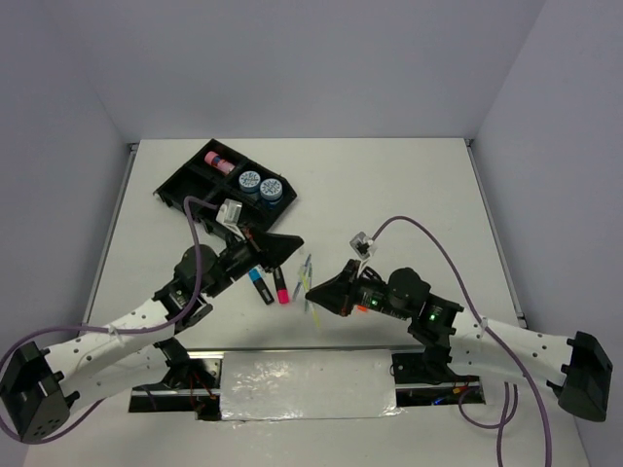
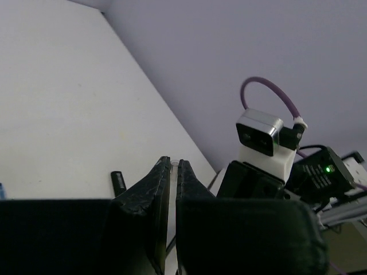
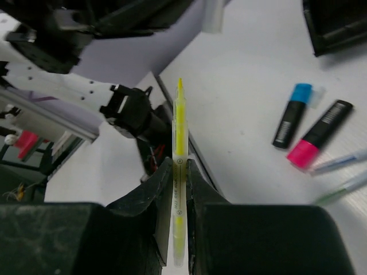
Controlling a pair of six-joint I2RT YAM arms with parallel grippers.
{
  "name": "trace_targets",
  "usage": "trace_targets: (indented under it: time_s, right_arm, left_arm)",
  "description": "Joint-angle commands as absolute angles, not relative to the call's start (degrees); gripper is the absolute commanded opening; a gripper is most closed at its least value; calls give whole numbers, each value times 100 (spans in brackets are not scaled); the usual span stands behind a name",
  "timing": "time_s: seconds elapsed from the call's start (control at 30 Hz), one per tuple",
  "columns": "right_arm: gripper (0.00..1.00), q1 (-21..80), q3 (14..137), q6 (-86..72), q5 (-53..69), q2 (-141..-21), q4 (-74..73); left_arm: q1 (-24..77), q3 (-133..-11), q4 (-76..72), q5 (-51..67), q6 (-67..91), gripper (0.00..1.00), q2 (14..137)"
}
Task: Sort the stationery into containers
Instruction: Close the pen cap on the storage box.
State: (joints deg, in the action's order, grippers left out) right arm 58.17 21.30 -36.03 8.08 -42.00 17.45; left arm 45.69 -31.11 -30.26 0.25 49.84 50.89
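Yellow pen [image 3: 179,143] is sitting tight in the right gripper [image 3: 179,167], which is squeezing its middle, likely so it is not tipping. It is hanging over the table [image 1: 389,195], well apart from the black tray [image 1: 173,187] at the far left. The left gripper [image 2: 174,167] is pinching what looks like the yellow pen's clear cap [image 3: 213,16]. A blue highlighter [image 1: 260,285] and a pink highlighter [image 1: 281,285] are lying between the arms, probably waiting their turn.
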Motion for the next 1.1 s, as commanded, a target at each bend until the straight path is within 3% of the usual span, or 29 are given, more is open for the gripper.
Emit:
trace_targets:
  time_s: [0.0,0.33,1.07]
  right_arm:
    - [0,6300,2319,-3490,449,-4315,2883]
    - [0,6653,2689,-3691,-536,-4536,2540]
    - [0,6741,2804,-3524,-729,-4324,2329]
  left_arm:
    - [4605,-2830,-4438,712,5010,0,4694]
    - [4605,-2909,-4026,624,4860,0,4289]
    - [4605,-2813,-3885,466,4799,0,4368]
